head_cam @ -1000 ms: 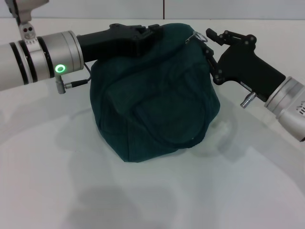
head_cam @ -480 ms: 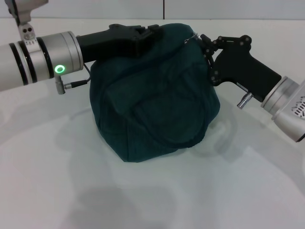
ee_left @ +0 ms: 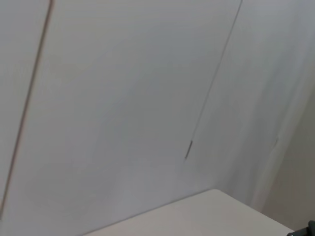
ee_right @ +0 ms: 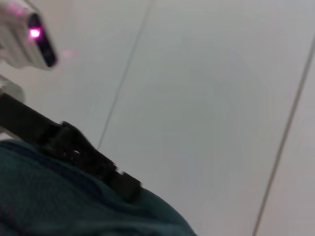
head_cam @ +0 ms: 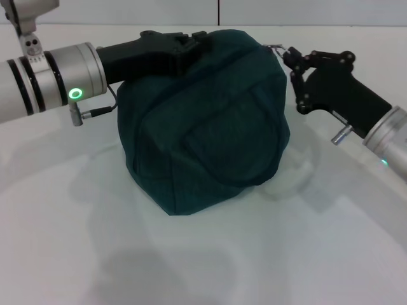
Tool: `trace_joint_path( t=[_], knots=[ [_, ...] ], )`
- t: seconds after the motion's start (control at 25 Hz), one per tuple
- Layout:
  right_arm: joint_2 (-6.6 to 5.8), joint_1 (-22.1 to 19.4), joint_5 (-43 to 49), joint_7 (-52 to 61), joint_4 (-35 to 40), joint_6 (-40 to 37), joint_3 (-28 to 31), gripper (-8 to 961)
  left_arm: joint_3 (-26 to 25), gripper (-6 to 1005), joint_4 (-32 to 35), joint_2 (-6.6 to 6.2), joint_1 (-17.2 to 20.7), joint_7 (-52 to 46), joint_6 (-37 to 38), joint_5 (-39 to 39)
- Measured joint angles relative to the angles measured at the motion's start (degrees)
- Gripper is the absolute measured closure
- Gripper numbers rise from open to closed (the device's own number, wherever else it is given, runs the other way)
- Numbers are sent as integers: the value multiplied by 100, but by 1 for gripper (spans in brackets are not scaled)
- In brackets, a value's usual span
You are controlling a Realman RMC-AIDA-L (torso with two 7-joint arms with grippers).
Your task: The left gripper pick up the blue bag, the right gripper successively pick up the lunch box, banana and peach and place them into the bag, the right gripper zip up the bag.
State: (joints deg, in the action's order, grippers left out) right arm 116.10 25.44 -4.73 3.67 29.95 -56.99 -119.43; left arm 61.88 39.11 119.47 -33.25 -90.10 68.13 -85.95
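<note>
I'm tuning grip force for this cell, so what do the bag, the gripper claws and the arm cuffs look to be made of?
The blue bag looks like soft matte woven fabric: it slumps and creases without shine. The right gripper and the left gripper look like rigid matte black bars, plastic or coated metal; I cannot tell which. The arm cuffs look like brushed silver metal with a soft sheen.

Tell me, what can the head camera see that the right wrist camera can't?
Only the head view shows the whole bag sitting on the white table, the right gripper at the bag's top right corner by the ring pull, and the left arm's green light. Only the right wrist view shows a pink light on the left arm. Both show the bag's top and the left gripper resting there.
</note>
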Motion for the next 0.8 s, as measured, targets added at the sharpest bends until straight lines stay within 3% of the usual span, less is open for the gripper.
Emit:
trace_joint_path(
  t=[0.8],
  knots=[
    [-32,44,24,710,-805,-50,262,888,-186,999,-79,-9,6,-16,-1,0]
  ],
)
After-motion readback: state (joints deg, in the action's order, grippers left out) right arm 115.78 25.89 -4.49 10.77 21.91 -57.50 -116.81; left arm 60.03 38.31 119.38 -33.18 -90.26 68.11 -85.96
